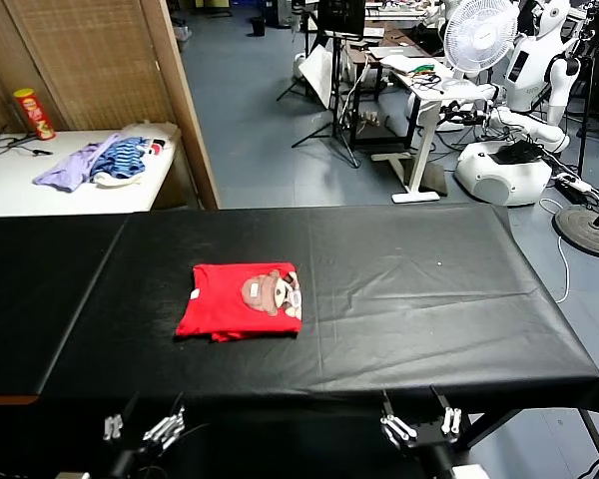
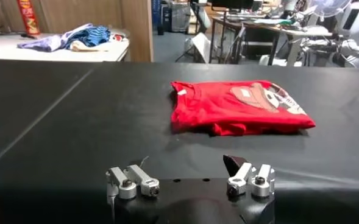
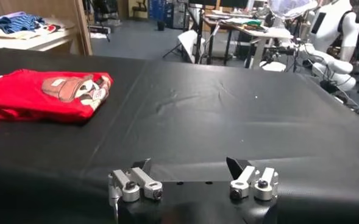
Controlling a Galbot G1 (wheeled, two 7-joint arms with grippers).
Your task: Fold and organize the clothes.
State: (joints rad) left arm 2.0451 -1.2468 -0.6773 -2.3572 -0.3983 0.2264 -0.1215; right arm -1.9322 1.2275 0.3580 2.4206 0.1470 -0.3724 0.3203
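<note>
— Where does the red T-shirt (image 1: 242, 300) lie?
— Folded into a compact rectangle on the black table (image 1: 409, 289), left of the middle, bear print facing up.

— And the grippers?
— The left gripper (image 1: 143, 429) sits low at the table's near edge, jaws spread wide, holding nothing. The right gripper (image 1: 419, 423) sits the same way further right, fingers apart and empty, well clear of the shirt.

— Anything else nearby?
— A lilac garment (image 1: 72, 168) and a blue-striped garment (image 1: 128, 158) lie heaped on the white side table (image 1: 40, 190).

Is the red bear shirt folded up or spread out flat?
Folded. The red T-shirt lies as a small, thick rectangle on the black table, layers stacked at its edges, bear print on top.
</note>
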